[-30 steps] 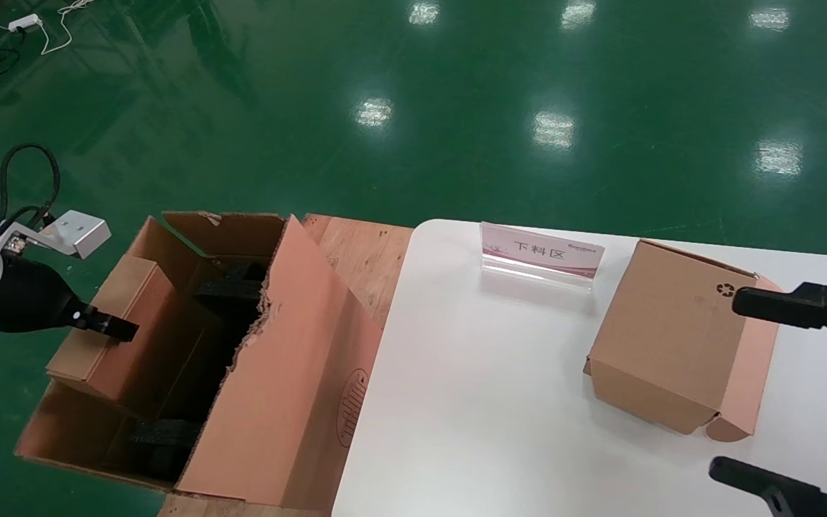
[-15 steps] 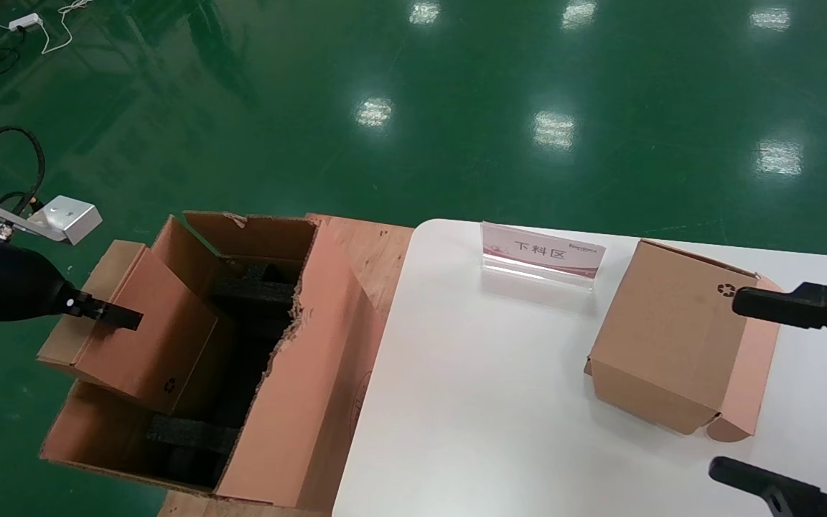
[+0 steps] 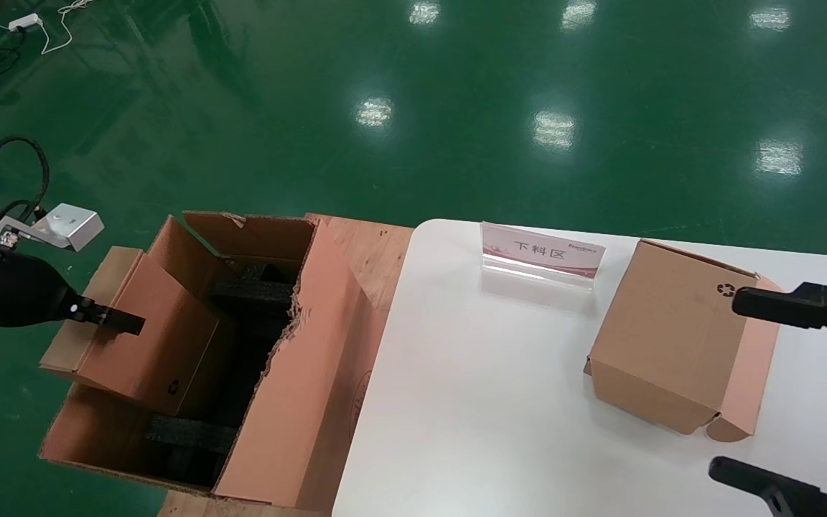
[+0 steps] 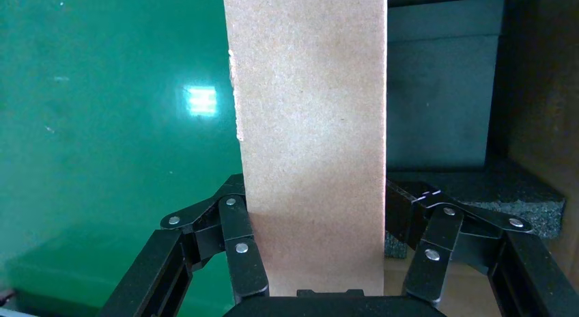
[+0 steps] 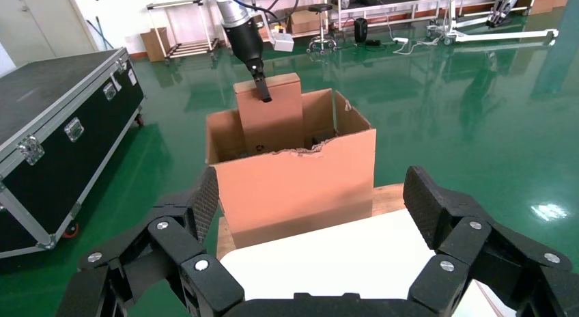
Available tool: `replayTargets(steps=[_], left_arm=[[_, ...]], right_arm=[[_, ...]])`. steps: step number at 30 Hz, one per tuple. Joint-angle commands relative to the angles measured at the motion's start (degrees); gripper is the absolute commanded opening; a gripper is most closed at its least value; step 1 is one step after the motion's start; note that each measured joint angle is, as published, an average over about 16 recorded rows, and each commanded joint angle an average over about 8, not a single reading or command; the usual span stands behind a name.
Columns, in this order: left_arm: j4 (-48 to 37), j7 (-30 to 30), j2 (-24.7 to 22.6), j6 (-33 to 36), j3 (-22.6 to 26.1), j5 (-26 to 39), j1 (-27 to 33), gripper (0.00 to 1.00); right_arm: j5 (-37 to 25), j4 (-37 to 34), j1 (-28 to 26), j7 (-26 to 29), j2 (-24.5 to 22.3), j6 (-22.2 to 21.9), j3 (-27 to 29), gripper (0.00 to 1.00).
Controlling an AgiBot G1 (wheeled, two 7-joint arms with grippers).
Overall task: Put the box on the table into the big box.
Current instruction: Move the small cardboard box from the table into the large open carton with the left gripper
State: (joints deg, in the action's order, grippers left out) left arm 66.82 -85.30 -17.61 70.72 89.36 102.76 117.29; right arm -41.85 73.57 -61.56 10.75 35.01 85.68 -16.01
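The slim pinkish-brown box (image 3: 148,337) stands tilted on edge, its lower end inside the big box (image 3: 306,388) at the far left side. My left gripper (image 3: 108,319) is shut on its upper end. In the left wrist view the box (image 4: 311,146) fills the space between the fingers of that gripper (image 4: 321,194), with black foam (image 4: 437,91) beyond. My right gripper (image 3: 733,384) is open and empty over the white table (image 3: 471,402). The right wrist view shows the right gripper (image 5: 312,194), the big box (image 5: 300,187) and the held box (image 5: 270,119).
A cube-like brown box (image 3: 672,337) stands on the table near my right gripper. A small sign (image 3: 543,255) stands at the table's far edge. The big box rests on a wooden pallet (image 3: 363,251) left of the table. A black flight case (image 5: 61,126) stands on the green floor.
The big box has shifted and its near wall stands more upright. My left gripper moved slightly left with the slim box, whose recycling-mark corner now shows. The right arm has not moved.
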Motion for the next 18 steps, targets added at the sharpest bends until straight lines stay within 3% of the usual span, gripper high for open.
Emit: replayTargets(steps=[1,12,13,18], left_arm=[[-0.14,-0.3,-0.12,-0.3,0.15,0.15,-0.33,0.0],[-0.7,-2.13,-1.06,-1.79,0.81,0.74,-2.03,0.0],[-0.75,-2.31,-1.17,-1.93,0.87,0.76,-2.2,0.03],[-0.88,-3.07,-1.7,-2.48,1.08,0.83,-2.87,0.63]], right_arm=[[0.0,0.0,0.0,0.0,0.0,0.0,0.0,1.0],[0.0,0.0,0.0,0.0,0.0,0.0,0.0,1.0],[0.0,0.0,0.0,0.0,0.0,0.0,0.0,1.0],[0.0,0.0,0.0,0.0,0.0,0.0,0.0,1.0]])
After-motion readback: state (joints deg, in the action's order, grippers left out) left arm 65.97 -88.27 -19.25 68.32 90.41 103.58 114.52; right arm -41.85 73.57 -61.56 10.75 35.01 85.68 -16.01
